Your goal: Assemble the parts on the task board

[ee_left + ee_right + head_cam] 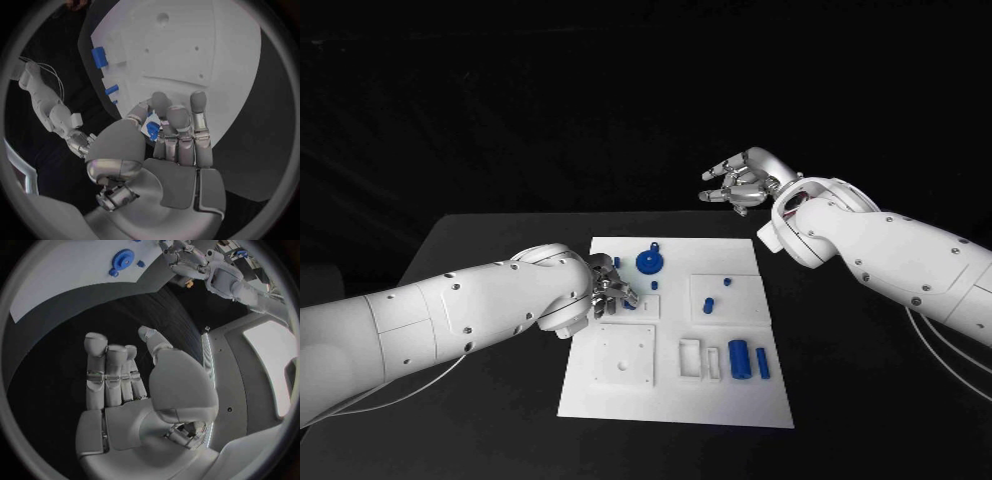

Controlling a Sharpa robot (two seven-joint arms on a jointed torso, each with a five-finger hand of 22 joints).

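The white task board (733,400) lies in the middle of the black table. My left hand (610,290) hovers over the board's left side and pinches a small blue part (152,130) between thumb and fingers (178,125). On the board stand a blue gear-like disc (649,262), four small blue pegs (708,305), a thick blue cylinder (738,360) and a thin blue pin (763,362). My right hand (740,185) is raised beyond the board's far right corner, fingers curled and nothing in it; its palm (125,390) faces the table, with the disc (122,260) far off.
White raised blocks with holes and slots (626,354) sit on the board's near half. Black table (488,250) surrounds the board on all sides. The right arm (877,250) reaches over the table's right side.
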